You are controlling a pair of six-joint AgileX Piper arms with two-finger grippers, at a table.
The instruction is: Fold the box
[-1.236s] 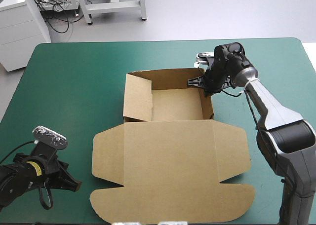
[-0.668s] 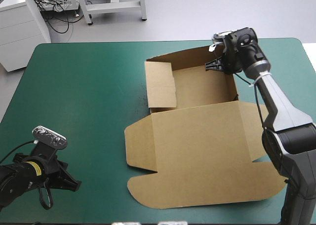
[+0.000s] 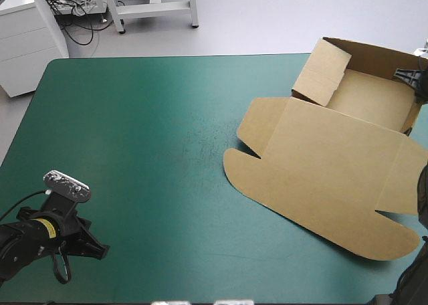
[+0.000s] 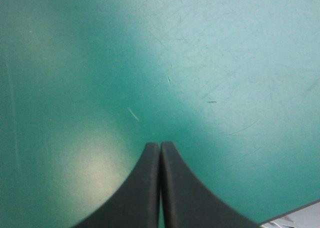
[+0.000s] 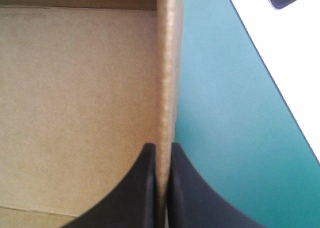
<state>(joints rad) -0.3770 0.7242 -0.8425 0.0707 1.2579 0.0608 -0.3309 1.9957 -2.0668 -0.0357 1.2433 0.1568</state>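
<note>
When you checked this moment, you found the right claw [image 5: 161, 148] all but shut, its black fingers [image 5: 145, 188] pinching one upright wall [image 5: 168, 63] of the box [image 3: 334, 164]. To one side of that claw lay the tray floor [image 5: 75, 98]. To the other side lay the bare teal-green cover [image 5: 225, 113]. Ahead of the claw, the pinched wall met a second raised wall at a corner.

From above, you saw the right claw [image 3: 409, 76] at the table's far right corner, with the box there too. The lid [image 3: 321, 178] sloped down toward the cover, joined to the tray on the side away from that corner. Across the tray from the claw, a side flap [image 3: 321, 71] appeared to lean inward rather than stand tucked.

You found the left claw [image 4: 160, 144] fully shut, its fingers meeting in a pointed arch. It held nothing and sat over bare cover, well apart from the box.

You could judge the task as partly complete:
- Done: the tray walls were raised and the tray had taken shape.
- Left: the leaning flap was apparently not yet seated, and the lid's end flaps were not yet folded.
</note>
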